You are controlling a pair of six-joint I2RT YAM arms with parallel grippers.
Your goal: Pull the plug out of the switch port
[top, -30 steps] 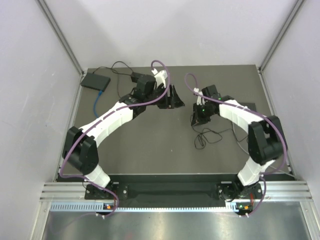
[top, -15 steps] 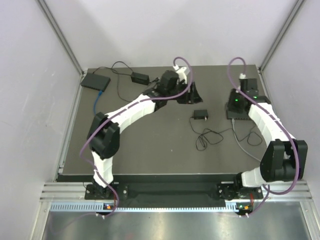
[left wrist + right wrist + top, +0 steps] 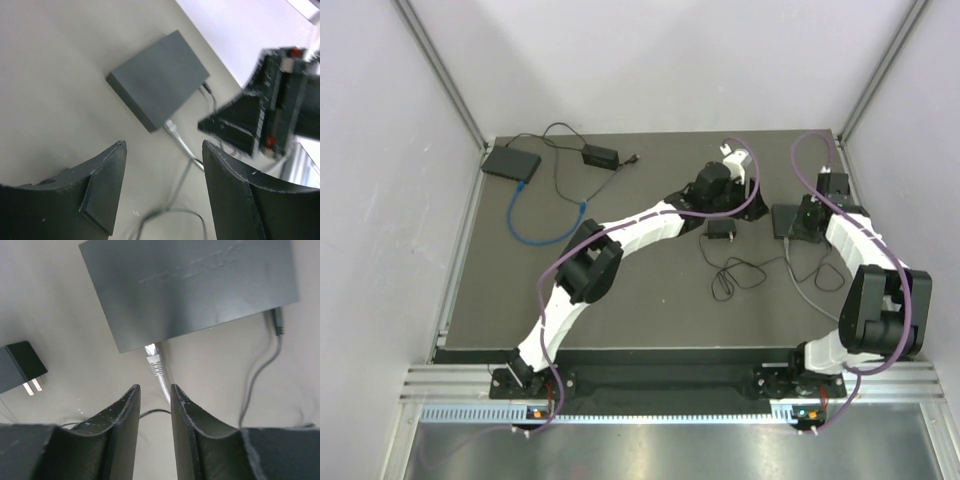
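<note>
The switch is a flat dark grey box; it lies at the table's right and shows in the left wrist view. A pale grey plug sits in the port on its near edge, and its grey cable runs down behind my right finger. My right gripper hovers just short of the plug, its jaws a narrow gap apart with nothing between them. My left gripper stands wide open and empty to the left of the switch, over the bare table.
A black power adapter with metal prongs lies left of the switch, its thin cord looping on the table. A second box with a blue cable and a power brick lie at the back left.
My left arm swung right across the table to beside the switch. The right gripper moved from the adapter to the switch and its jaws parted a little.
</note>
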